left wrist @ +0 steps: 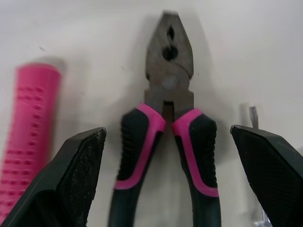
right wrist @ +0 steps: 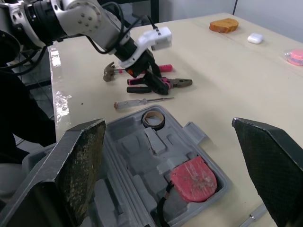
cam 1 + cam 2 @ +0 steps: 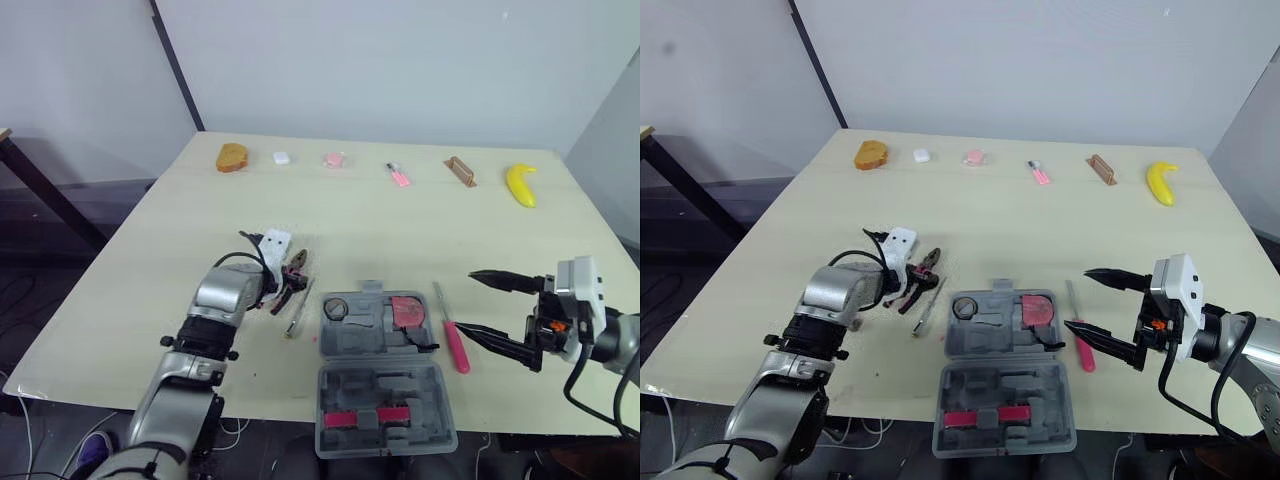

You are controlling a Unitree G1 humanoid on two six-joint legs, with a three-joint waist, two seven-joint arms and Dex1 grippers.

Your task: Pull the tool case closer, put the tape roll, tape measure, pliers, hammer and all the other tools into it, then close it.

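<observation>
Left pincer over the pliers
It's spread wide around the pliers' handles on the table. Right pincer gapes wide too, beside the open tool case with tape roll and tape measure inside.

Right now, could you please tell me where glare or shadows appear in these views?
Right wrist view: a bright sheen lies on the table along its edge near the left arm. Left wrist view: the pliers and the pink hammer handle cast soft, faint shadows. Left eye view: the table is evenly lit, with no hard shadows.
</observation>
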